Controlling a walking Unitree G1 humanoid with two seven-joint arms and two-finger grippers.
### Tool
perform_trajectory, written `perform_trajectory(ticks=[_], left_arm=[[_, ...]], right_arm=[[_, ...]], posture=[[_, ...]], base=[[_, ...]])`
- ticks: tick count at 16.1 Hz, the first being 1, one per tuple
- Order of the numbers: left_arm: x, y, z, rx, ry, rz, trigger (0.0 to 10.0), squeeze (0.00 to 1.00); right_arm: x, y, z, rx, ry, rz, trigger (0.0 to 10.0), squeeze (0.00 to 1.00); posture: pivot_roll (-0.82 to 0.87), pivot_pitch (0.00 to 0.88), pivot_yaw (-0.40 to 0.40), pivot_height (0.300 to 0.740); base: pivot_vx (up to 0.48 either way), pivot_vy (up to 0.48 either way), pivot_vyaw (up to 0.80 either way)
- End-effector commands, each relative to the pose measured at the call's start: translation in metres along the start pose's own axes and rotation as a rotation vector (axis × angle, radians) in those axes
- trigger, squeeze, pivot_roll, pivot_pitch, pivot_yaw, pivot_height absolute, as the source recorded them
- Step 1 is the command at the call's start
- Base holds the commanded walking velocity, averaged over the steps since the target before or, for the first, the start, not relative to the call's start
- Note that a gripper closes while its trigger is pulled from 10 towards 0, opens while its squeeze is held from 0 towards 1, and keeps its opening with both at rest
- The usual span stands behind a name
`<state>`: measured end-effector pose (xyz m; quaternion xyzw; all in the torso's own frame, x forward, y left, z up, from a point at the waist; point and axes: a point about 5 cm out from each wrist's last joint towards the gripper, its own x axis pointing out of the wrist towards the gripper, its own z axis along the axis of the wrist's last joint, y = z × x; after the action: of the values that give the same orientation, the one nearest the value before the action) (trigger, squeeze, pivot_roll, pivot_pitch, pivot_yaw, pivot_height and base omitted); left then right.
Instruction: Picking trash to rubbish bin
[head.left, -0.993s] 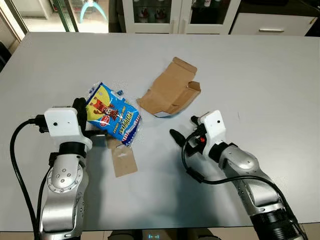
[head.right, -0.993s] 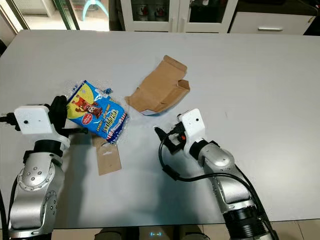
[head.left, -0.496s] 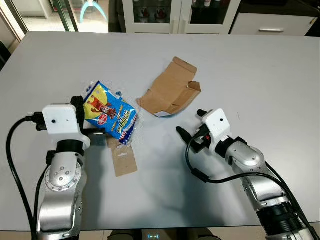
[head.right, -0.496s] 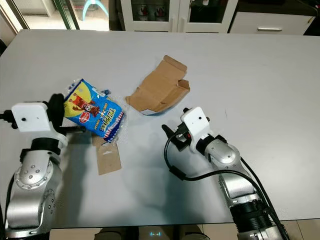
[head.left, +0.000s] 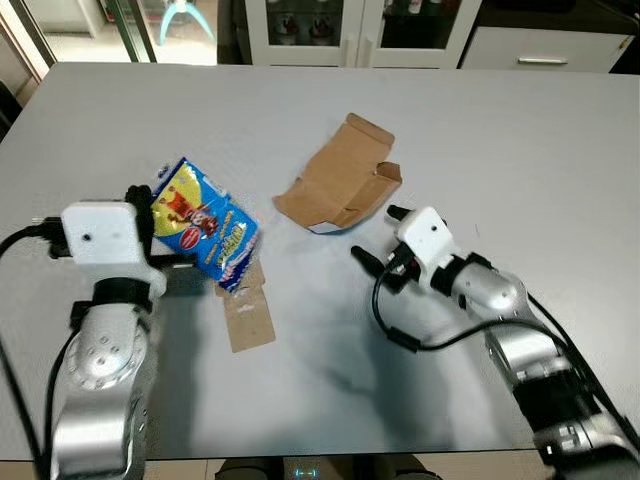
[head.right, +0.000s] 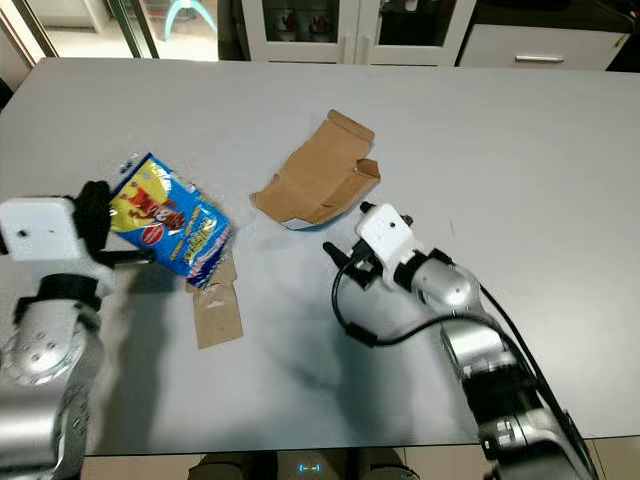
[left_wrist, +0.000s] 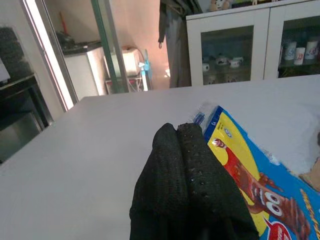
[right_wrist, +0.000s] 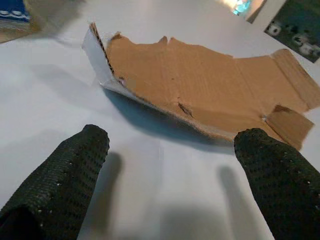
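**Snack bag held; right gripper open at cardboard**

Head views: The left gripper (head.left: 150, 215) is clamped on a blue-and-yellow foil snack bag (head.left: 203, 226), lifted over the grey table (head.left: 500, 130). The bag shows a cartoon figure and a red logo; its writing is unreadable. A small brown card tag (head.left: 247, 313) lies under it. The right gripper (head.left: 378, 240), fingers spread wide, sits just beside a flattened brown cardboard box (head.left: 343, 180).

Left wrist view: Black fingers (left_wrist: 185, 190) pressed together grip the bag's edge.

Right wrist view: Both fingers (right_wrist: 60, 185) stand wide apart, facing the cardboard, holding nothing.
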<state>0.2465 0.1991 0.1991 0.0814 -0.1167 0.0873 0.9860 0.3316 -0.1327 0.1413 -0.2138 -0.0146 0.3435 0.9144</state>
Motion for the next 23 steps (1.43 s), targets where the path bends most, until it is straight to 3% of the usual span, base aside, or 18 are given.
perform_trajectory(ticks=[1,6,7,8,9,13,18,20,21,22,23], left_arm=[[-0.007,0.005,0.003,0.022,0.006,0.006,0.0,0.00],[-0.021,0.017,0.004,0.058,0.056,0.020,0.0,0.00],[-0.024,0.018,0.005,0.064,0.061,0.019,0.0,0.00],[-0.024,0.019,0.005,0.066,0.062,0.019,0.0,0.00],[-0.027,0.021,0.006,0.072,0.072,0.018,0.0,0.00],[-0.030,0.024,0.009,0.079,0.083,0.014,0.0,0.00],[-0.036,0.009,0.008,-0.010,0.121,-0.129,0.0,0.00],[-0.038,0.009,0.007,-0.011,0.133,-0.129,0.0,0.00],[-0.039,0.008,0.007,-0.015,0.141,-0.133,0.0,0.00],[-0.039,0.008,0.007,-0.017,0.144,-0.135,0.0,0.00],[-0.040,0.007,0.007,-0.020,0.148,-0.140,0.0,0.00]], right_arm=[[0.003,-0.001,0.000,-0.017,-0.003,0.021,10.0,0.91],[0.016,-0.002,0.003,-0.052,-0.041,0.067,10.0,0.85],[0.020,-0.002,0.004,-0.054,-0.049,0.069,10.0,0.62],[0.021,-0.002,0.005,-0.054,-0.054,0.068,10.0,0.62],[0.024,-0.001,0.008,-0.058,-0.072,0.072,10.0,0.49],[0.031,0.003,0.011,-0.064,-0.098,0.094,10.0,0.47],[0.039,0.001,0.016,-0.083,-0.115,0.088,10.0,0.46],[0.042,0.001,0.017,-0.102,-0.116,0.081,10.0,0.38],[0.045,0.002,0.016,-0.094,-0.110,0.077,7.5,0.15],[0.046,0.002,0.016,-0.092,-0.108,0.076,7.5,0.15],[0.048,0.005,0.015,-0.070,-0.109,0.077,0.0,0.05]], posture=[[0.03,0.228,-0.006,0.740],[0.08,0.252,0.002,0.740],[0.09,0.254,0.005,0.740],[0.09,0.257,0.008,0.740],[0.10,0.259,0.013,0.740],[0.12,0.274,0.022,0.740],[0.14,0.290,0.028,0.740],[0.14,0.295,0.030,0.740],[0.15,0.299,0.032,0.740],[0.15,0.299,0.032,0.740],[0.15,0.300,0.033,0.740]], base=[[0.000,0.000,0.00],[0.000,0.000,0.00],[0.000,0.000,0.00],[0.000,0.000,0.00],[0.000,0.000,0.00],[0.000,0.000,0.00],[0.000,0.000,0.00],[0.000,0.000,0.00],[0.000,0.000,0.00],[0.000,0.000,0.00],[0.000,0.000,0.00]])
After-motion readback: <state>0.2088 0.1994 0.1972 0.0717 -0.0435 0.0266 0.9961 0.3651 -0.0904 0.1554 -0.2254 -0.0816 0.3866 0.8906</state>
